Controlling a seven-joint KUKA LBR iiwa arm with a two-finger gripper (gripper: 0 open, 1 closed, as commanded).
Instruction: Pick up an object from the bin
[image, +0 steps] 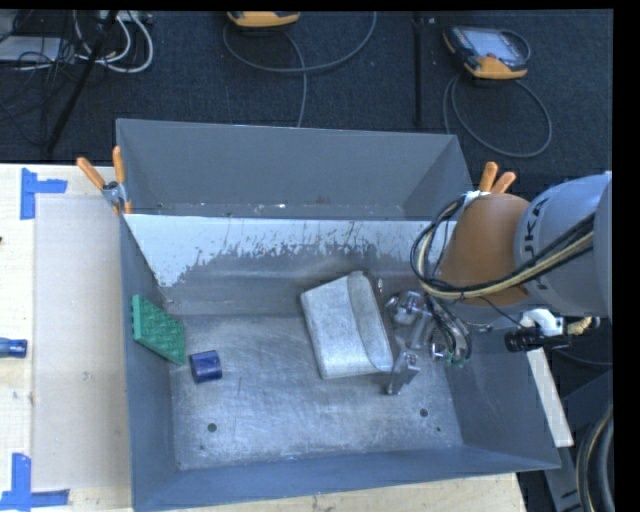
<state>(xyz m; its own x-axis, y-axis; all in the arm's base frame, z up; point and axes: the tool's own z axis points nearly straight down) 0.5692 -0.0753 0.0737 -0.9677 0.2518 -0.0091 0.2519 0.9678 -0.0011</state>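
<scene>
Down in the right part of the grey metal bin (280, 185) with the tool (402, 372), low over the floor and just beside the right edge of a pale grey rectangular pad (340, 325) of speckled, foam-like material. Cannot tell whether touching that edge or barely off it. Cannot tell either whether spread or pressed together, with wrist hardware and cables crowding the spot. Nothing seen pinched in it.

As for the pad: flat on the bin floor near the middle, a little to the right, long side running from near to far.

Well apart, at the left wall: a green textured flat piece (157, 328) leaning against the slope, and just beside it on the near-right, a small blue block (205, 366) on the floor.

Judging by this, early to midway through the task: approach made, no grasp shown, nothing lifted. Left to do: closing on something, most likely the pad by its right edge, then raising it clear of the floor. Probably awkward, being broad and flat, with only an edge to take hold of.
</scene>
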